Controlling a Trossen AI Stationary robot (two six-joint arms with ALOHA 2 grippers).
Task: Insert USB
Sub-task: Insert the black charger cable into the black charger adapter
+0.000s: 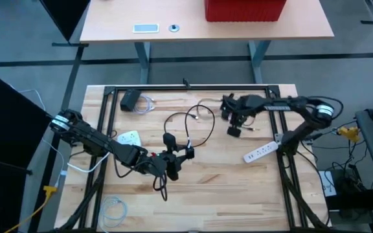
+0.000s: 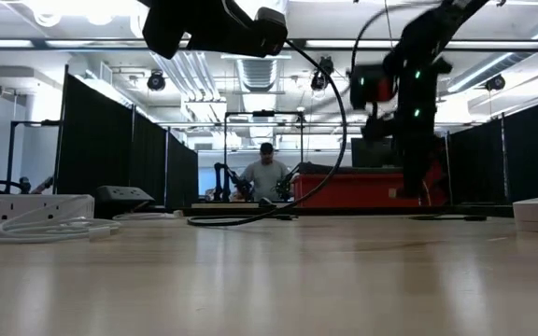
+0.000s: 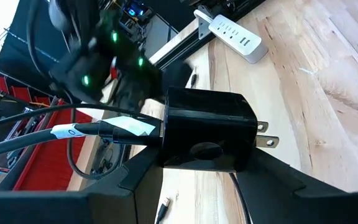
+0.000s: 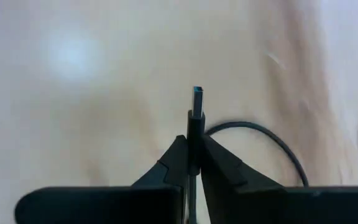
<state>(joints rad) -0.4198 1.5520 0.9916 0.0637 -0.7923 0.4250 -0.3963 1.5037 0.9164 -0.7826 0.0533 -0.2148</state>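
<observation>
A black wall charger (image 3: 207, 124) with two metal prongs and a black cable (image 1: 196, 116) plugged into it is held above the table's middle. My left gripper (image 1: 173, 162) is shut on it. The cable carries a white label (image 3: 98, 129) and loops down onto the wood. Farther toward the table's right, my right gripper (image 1: 234, 129) is shut on a black USB plug (image 4: 196, 102). In the low view both grippers hang well above the tabletop, the left one (image 2: 213, 23) and the right one (image 2: 409, 103). My left gripper pinches the charger block (image 3: 191, 158) between its two fingers, one at the cable side and one at the prong side. The prongs (image 3: 265, 134) stick out past one finger. The block is lifted clear, and its cable hangs slack to the table. My right gripper pinches the USB plug's black housing (image 4: 194, 134) between its two fingertips, with the fingers lying along the plug. The metal tip (image 4: 197, 94) sticks out beyond the fingertips, toward the tabletop. The plug's thin cable (image 4: 260, 132) curves away slack behind it.
A white power strip (image 1: 261, 152) lies near the right arm, and another white strip (image 1: 129, 137) lies by the left arm. A black adapter (image 1: 131, 99) with a white cord sits at the far left, and a coiled white cable (image 1: 115, 208) lies near the front. A person stands beyond the table (image 2: 266, 173).
</observation>
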